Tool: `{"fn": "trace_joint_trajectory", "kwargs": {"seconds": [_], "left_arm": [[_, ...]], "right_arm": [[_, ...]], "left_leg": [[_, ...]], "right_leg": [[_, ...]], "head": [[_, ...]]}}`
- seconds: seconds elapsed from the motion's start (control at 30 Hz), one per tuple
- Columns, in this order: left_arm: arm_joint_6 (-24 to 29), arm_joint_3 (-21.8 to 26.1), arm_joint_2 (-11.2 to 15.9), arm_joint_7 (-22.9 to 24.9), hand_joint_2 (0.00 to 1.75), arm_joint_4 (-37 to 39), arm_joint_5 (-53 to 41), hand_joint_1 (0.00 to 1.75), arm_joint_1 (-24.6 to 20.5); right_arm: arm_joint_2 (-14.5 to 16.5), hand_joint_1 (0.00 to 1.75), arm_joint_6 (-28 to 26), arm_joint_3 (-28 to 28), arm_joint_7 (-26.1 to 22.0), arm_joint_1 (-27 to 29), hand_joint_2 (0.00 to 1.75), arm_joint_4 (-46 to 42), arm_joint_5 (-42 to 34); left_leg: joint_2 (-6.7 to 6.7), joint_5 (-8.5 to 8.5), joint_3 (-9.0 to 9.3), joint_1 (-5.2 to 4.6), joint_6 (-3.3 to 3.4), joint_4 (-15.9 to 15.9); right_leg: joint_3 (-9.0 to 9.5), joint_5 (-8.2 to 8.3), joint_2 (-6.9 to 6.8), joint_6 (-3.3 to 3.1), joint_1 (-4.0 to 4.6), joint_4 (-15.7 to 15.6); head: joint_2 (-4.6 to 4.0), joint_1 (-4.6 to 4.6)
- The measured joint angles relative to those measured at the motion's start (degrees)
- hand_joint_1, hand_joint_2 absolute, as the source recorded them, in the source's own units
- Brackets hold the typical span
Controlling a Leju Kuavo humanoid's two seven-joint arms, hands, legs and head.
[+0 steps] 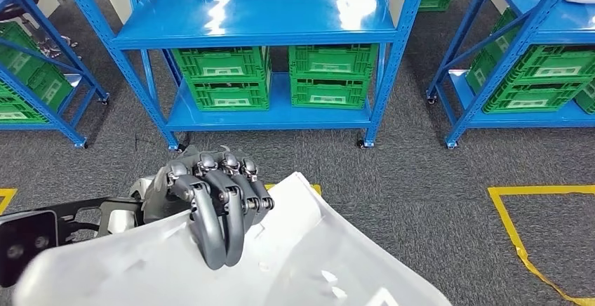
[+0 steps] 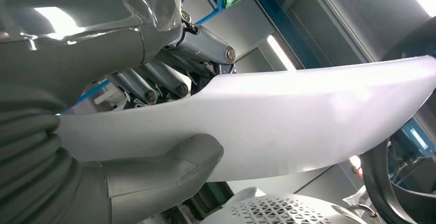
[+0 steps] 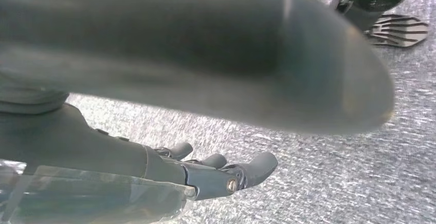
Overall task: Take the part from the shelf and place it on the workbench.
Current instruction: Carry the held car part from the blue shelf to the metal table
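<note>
Head view: blue shelves [image 1: 259, 18] on grey carpet [image 1: 421, 180].

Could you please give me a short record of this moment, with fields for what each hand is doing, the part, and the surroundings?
left hand: grips the white part, fingers over its upper edge, thumb beneath
right hand: hangs over the carpet, holding nothing, fingers apart
white part: large curved panel, carried low in front of the robot
blue shelf: ahead, green crates on its lower level
workbench: not visible
</note>
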Motion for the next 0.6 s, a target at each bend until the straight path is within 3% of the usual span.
{"fn": "trace_joint_trajectory", "kwargs": {"seconds": [0.03, 0.1, 0.17, 0.2, 0.23, 0.27, 0.3, 0.37, 0.4, 0.43, 0.5, 0.53, 0.6], "left_arm": [[0.09, 0.02, 0.02, -0.01, 1.75, 0.05, -0.04, 1.75, 0.0], [0.25, 0.03, 0.08, -0.03, 1.75, 0.17, -0.15, 1.75, 0.0], [0.39, 0.01, 0.1, -0.06, 1.75, 0.33, -0.22, 1.75, 0.0], [0.43, -0.01, 0.11, -0.09, 1.75, 0.45, -0.24, 1.75, 0.01], [0.45, -0.02, 0.13, -0.1, 1.75, 0.57, -0.26, 1.75, 0.01], [0.46, -0.02, 0.14, -0.12, 1.75, 0.68, -0.28, 1.75, 0.01], [0.46, -0.02, 0.15, -0.14, 1.75, 0.77, -0.3, 1.75, -0.01], [0.46, -0.01, 0.09, -0.16, 1.75, 0.83, -0.31, 1.75, -0.13], [0.46, -0.02, 0.04, -0.19, 1.75, 0.83, -0.31, 1.75, -0.19], [0.46, -0.02, 0.02, -0.22, 1.75, 0.84, -0.31, 1.75, -0.26], [0.46, -0.03, 0.02, -0.27, 1.75, 0.87, -0.34, 1.75, -0.31], [0.46, -0.04, 0.01, -0.27, 1.75, 0.9, -0.36, 1.75, -0.36], [0.47, -0.08, -0.06, -0.28, 1.75, 1.0, -0.38, 1.75, -0.39]], "right_arm": [[0.0, 0.0, -0.09, 0.03, 0.01, -0.01, 0.0, 0.01, -0.05], [-0.18, 0.0, -0.29, 0.16, 0.03, -0.05, 0.0, 0.02, -0.24], [-0.33, 0.0, -0.4, 0.38, 0.04, -0.07, 0.0, 0.02, -0.47], [-0.32, 0.0, -0.42, 0.5, 0.04, -0.05, 0.0, 0.02, -0.57], [-0.32, 0.0, -0.38, 0.62, 0.04, -0.03, 0.0, 0.02, -0.63], [-0.32, 0.0, -0.3, 0.74, 0.03, -0.02, 0.0, 0.02, -0.66], [-0.31, 0.0, -0.21, 0.85, 0.02, -0.02, 0.0, 0.02, -0.68], [-0.2, 0.0, -0.09, 0.98, -0.02, -0.03, 0.0, 0.0, -0.69], [-0.13, 0.0, -0.06, 1.01, -0.04, -0.01, 0.0, 0.0, -0.69], [-0.06, 0.0, -0.03, 1.03, -0.05, 0.01, 0.0, 0.0, -0.69], [0.12, 0.0, 0.01, 1.07, -0.06, 0.09, 0.0, 0.02, -0.69], [0.18, 0.0, 0.02, 1.08, -0.06, 0.13, 0.0, 0.02, -0.69], [0.28, 0.0, 0.03, 1.08, -0.06, 0.23, 0.0, 0.02, -0.68]], "left_leg": [[-0.11, -0.98, -0.27, 0.18, -0.28, 0.56], [-0.34, -6.17, -1.36, 0.5, -1.01, 4.59], [-0.39, -11.91, -2.58, 0.76, -1.47, 11.94], [-0.4, -13.12, -2.68, 0.88, -1.53, 15.07], [-0.43, -13.03, -2.04, 0.94, -1.46, 16.66], [-0.49, -12.02, -0.39, 0.95, -1.26, 16.16], [-0.59, -10.83, 2.36, 0.89, -0.89, 13.53], [-0.86, -10.82, 8.98, 0.6, 0.06, 4.91], [-0.96, -11.38, 11.26, 0.39, 0.36, 1.51], [-1.01, -11.92, 12.43, 0.13, 0.57, -0.6], [-0.93, -10.86, 12.42, -0.09, 0.94, -1.99], [-0.8, -9.97, 12.22, -0.08, 1.28, -2.66], [-0.56, -8.05, 11.29, 0.04, 1.99, -3.74]], "right_leg": [[-0.41, 0.49, -0.09, -0.63, -0.01, 0.09], [-1.53, 1.75, -0.27, -1.51, -0.03, 0.1], [-3.01, 3.2, -0.31, -1.72, 0.11, 0.18], [-3.85, 3.92, -0.32, -1.7, 0.2, 0.22], [-4.73, 4.62, -0.31, -1.63, 0.28, 0.24], [-5.57, 5.29, -0.29, -1.55, 0.37, 0.25], [-6.31, 5.92, -0.24, -1.46, 0.47, 0.24], [-7.26, 7.09, -0.14, -1.09, 0.56, 0.14], [-7.46, 7.71, -0.11, -0.76, 0.53, -0.09], [-7.55, 8.33, -0.1, -0.35, 0.41, -0.42], [-7.64, 9.54, -0.09, 0.42, 0.22, -1.27], [-7.87, 9.37, -0.08, 0.5, 0.19, -1.27], [-9.04, 6.08, -0.06, -0.18, 0.33, 1.62]], "head": [[0.0, -0.04], [0.0, -0.09], [0.0, -0.14], [0.0, -0.13], [0.0, -0.14], [0.0, -0.14], [0.0, -0.14], [0.0, -0.1], [0.0, -0.08], [0.0, -0.14], [0.0, -0.26], [0.0, -0.3], [0.0, -0.05]]}}
